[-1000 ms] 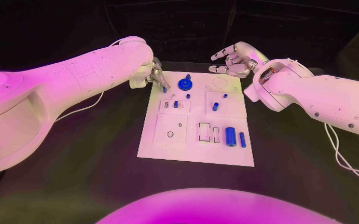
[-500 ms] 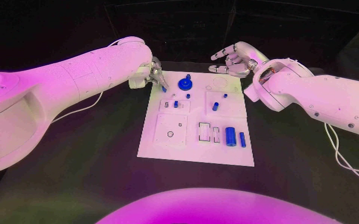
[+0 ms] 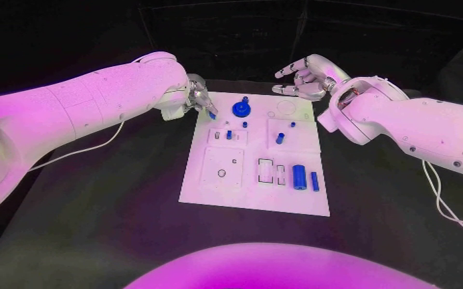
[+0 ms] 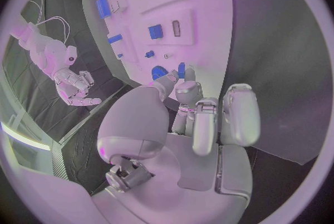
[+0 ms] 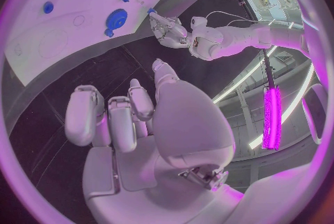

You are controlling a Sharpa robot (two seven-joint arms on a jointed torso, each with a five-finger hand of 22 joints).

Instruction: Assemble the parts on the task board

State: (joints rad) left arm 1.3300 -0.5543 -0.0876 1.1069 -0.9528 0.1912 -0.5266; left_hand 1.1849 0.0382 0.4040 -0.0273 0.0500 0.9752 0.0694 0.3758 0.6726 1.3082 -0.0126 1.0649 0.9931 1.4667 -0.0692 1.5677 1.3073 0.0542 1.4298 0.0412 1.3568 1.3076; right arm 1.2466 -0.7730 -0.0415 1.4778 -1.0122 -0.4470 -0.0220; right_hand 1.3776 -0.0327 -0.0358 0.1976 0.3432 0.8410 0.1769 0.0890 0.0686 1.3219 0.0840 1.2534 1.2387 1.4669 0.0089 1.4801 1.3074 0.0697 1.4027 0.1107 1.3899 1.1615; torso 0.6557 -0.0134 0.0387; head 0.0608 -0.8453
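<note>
While the left hand (image 3: 200, 99) pinches a small blue part (image 3: 211, 114) at its far corner, the white task board (image 3: 217, 192) carries scattered blue pieces; the right hand (image 3: 304, 79) hovers released.

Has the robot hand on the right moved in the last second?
No. The right robot hand hangs beyond the far right corner of the white board, just as before; the slight shift comes from the camera, since the board shifted with it.

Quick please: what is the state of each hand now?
Left hand: holds a small blue part in its fingertips.
Right hand: open, holds nothing.
</note>
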